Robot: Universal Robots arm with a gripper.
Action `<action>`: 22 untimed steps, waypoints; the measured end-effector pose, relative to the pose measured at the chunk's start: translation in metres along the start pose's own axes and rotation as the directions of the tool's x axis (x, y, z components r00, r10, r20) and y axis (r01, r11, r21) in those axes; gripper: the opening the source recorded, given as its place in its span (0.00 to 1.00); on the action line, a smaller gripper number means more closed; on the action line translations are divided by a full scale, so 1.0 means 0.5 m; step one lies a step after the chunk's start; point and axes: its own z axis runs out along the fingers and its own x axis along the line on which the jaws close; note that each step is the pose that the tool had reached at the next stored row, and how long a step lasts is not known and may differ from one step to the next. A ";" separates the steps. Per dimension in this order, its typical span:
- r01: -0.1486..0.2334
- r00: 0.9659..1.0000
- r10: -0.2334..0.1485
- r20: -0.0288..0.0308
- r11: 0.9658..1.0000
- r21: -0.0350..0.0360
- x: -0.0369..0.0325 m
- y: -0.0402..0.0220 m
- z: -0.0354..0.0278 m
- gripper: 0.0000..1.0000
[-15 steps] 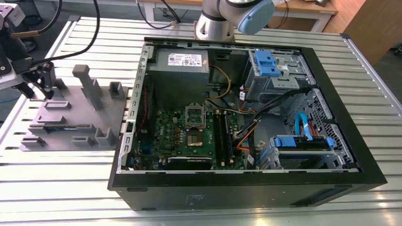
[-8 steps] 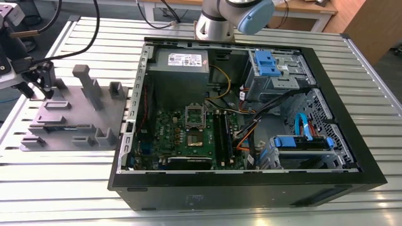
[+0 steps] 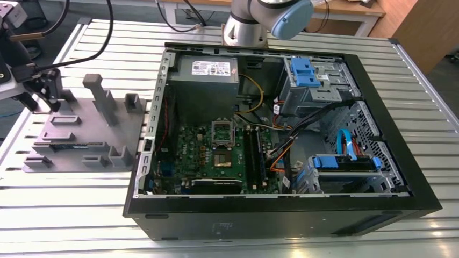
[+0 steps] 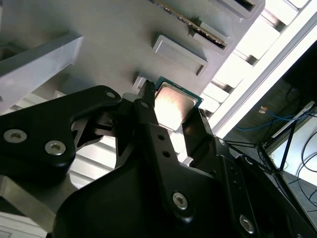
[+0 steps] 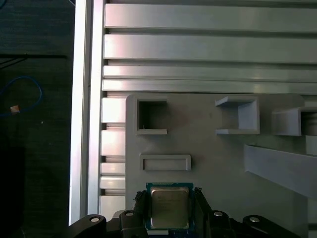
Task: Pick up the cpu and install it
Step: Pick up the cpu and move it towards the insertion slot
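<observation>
The cpu (image 5: 169,210), a small square chip with a shiny metal top and a green rim, sits between my gripper's (image 5: 169,198) two black fingers (image 5: 140,204), which close on its opposite edges. In the second wrist view the cpu (image 4: 173,103) shows in the same grip of the gripper (image 4: 171,106), just over the grey fixture plate (image 4: 99,29). I cannot tell whether the chip still touches the plate. In the exterior view the gripper (image 3: 42,92) hangs over the far corner of the fixture plate (image 3: 79,129), at the view's left, well away from the motherboard socket (image 3: 223,157).
The open computer case (image 3: 287,217) lies on the slatted metal table (image 3: 72,204) to the exterior view's right of the plate, with cables and blue drive bays inside. Raised grey holders (image 3: 97,91) stand on the plate. A memory stick (image 4: 190,22) rests in one holder.
</observation>
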 end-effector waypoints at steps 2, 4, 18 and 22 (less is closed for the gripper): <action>0.000 1.000 0.000 0.000 1.000 0.000 0.000 0.000 -0.002 0.47; 0.000 1.000 0.000 0.000 1.000 0.000 0.000 0.000 -0.005 0.47; 0.000 1.000 0.000 0.000 1.000 0.000 0.000 0.001 -0.024 0.47; 0.000 1.000 0.000 0.000 1.000 0.000 0.000 0.001 -0.031 0.47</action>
